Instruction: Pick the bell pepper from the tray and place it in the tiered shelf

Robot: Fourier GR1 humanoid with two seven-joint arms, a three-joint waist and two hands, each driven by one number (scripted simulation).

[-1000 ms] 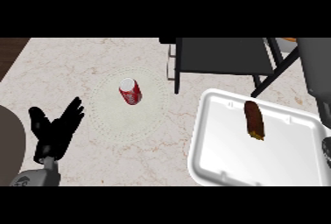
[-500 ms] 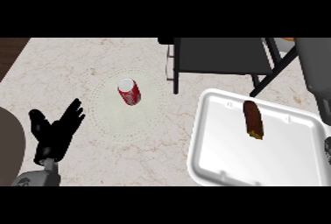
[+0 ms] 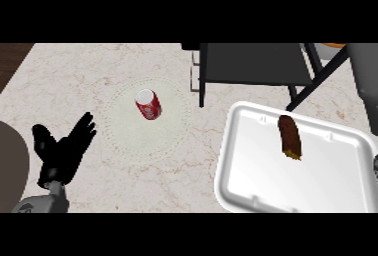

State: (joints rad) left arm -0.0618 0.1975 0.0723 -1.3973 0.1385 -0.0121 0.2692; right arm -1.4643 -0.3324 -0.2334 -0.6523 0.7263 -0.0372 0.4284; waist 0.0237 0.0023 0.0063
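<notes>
You see the marbled worktop (image 3: 88, 75) first, with the dark tiered shelf (image 3: 255, 62) at its far side. The white tray (image 3: 295, 165) lies near right, holding a brown elongated item (image 3: 289, 137) toward its far edge. A red can (image 3: 148, 104) lies left of the shelf. The left hand (image 3: 65, 150) rests near left, fingers spread wide.

— Where is the bell pepper (image 3: 290, 138) lying?
— It is lying inside the white tray (image 3: 258, 175), toward the tray's far edge, a long brown-red piece pointing lengthwise away from the near rim.
— And the tiered shelf (image 3: 255, 62)?
— It is standing just beyond the tray, dark, with thin black legs.
</notes>
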